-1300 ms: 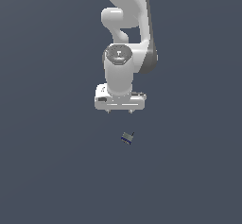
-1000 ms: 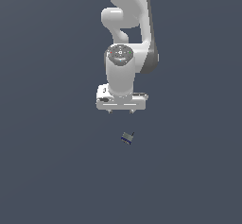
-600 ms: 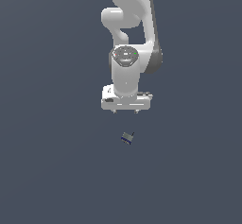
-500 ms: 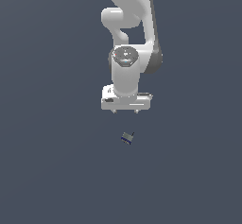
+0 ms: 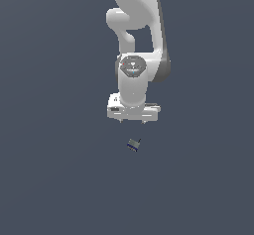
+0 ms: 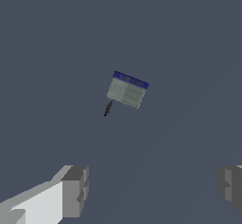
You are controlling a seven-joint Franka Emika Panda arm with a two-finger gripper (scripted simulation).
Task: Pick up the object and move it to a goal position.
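The object (image 5: pixel 133 145) is a tiny boxy item with a navy-blue rim and grey face, lying on the dark grey floor just below the white gripper (image 5: pixel 133 122) in the exterior view. In the wrist view the object (image 6: pixel 126 89) shows its grey face and blue edge, with a thin dark stub sticking out beside it. My gripper (image 6: pixel 151 187) is open, its two grey fingertips (image 6: pixel 75 192) spread wide, with nothing between them. It hovers above and a little behind the object, apart from it.
The white arm (image 5: pixel 139 40) rises behind the gripper. Flat dark grey ground (image 5: pixel 59 179) lies all around; no other objects show.
The gripper has shifted slightly toward the exterior view's right and a little lower, closer to the object. The object has not moved.
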